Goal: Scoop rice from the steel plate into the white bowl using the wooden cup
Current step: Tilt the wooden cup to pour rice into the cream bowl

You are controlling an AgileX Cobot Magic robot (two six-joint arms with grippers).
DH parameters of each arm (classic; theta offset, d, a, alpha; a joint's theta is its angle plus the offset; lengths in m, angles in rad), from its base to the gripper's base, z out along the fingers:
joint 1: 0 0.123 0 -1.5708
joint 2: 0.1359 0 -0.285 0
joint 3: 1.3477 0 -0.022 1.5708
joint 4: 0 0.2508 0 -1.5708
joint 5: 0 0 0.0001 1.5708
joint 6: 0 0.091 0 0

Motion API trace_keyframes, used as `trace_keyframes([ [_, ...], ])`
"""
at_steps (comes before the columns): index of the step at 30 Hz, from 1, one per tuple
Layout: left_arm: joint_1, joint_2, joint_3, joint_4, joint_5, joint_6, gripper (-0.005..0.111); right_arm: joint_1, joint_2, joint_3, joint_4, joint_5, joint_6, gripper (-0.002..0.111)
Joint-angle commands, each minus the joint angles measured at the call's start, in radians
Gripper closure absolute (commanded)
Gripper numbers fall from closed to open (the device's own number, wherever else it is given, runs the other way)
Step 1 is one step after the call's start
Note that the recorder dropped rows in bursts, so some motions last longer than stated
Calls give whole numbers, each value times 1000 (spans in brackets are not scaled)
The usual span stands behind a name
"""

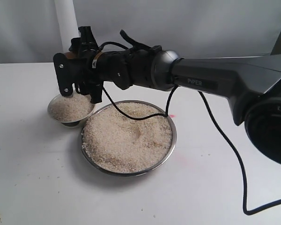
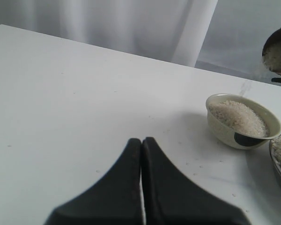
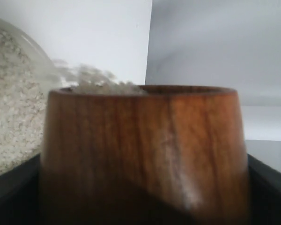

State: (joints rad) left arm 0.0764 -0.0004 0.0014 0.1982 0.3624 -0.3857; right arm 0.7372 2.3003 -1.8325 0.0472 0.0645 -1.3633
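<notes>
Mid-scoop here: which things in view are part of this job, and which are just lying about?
In the job: rice; steel plate; white bowl; wooden cup, held in the right gripper.
Just about: left gripper, shut on nothing above the table; black cable trailing across the table.

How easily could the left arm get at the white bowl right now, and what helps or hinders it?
Probably yes, from the side: only bare table lies between the left gripper, jaws shut, and the white bowl. From above looks crowded, since the right gripper holds the wooden cup over it.
</notes>
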Motion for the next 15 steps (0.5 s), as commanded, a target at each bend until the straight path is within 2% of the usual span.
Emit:
trace_keyframes([
  [1,-6,0,-1,-5,-6,-4,107,-7,-5,-9,-82,-35,-6,108],
  [15,-6,0,-1,-5,-6,-4,107,-8,-5,-9,-230,-35,-27,108],
])
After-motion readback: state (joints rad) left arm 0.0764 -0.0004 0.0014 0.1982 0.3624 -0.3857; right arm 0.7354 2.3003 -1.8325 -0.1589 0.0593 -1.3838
